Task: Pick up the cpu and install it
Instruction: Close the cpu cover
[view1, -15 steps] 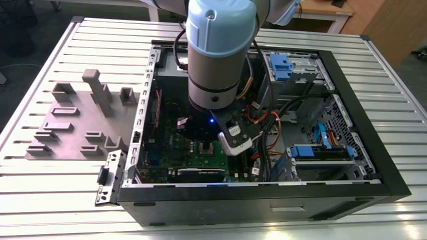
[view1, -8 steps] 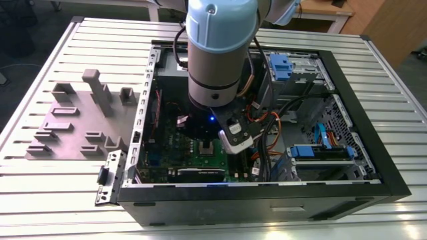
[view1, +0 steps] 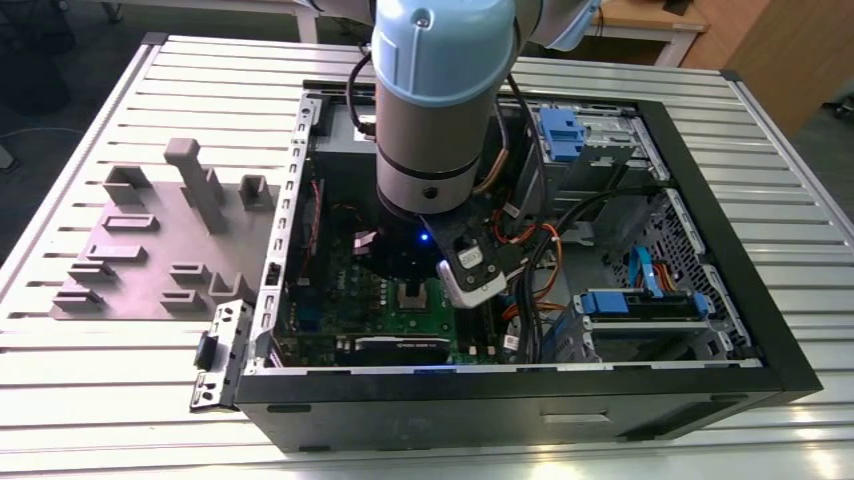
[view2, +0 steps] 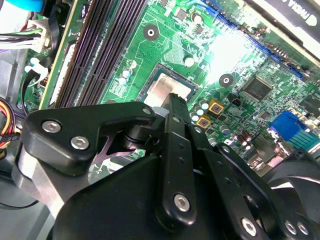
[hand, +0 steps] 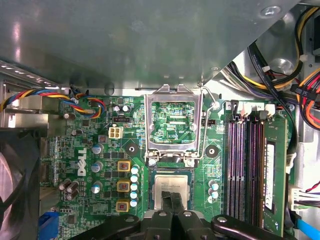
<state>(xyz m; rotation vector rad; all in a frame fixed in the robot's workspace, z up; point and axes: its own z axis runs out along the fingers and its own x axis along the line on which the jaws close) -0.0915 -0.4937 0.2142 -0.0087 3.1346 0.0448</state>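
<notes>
The cpu (hand: 167, 184) is silver-grey with a pale rim, the motherboard (hand: 100, 150) green, the pincer (hand: 172, 198) black, the table (view1: 107, 400) pale grey, ribbed.

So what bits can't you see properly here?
- The cpu, first wrist view: the claw covers one edge of it, so whether they touch is unclear.
- The motherboard, exterior view: the arm blocks much of it.
- The fan, first wrist view: cut off by the picture's edge.

The cpu (hand: 167, 185) lies on the motherboard (hand: 75, 145).
</notes>
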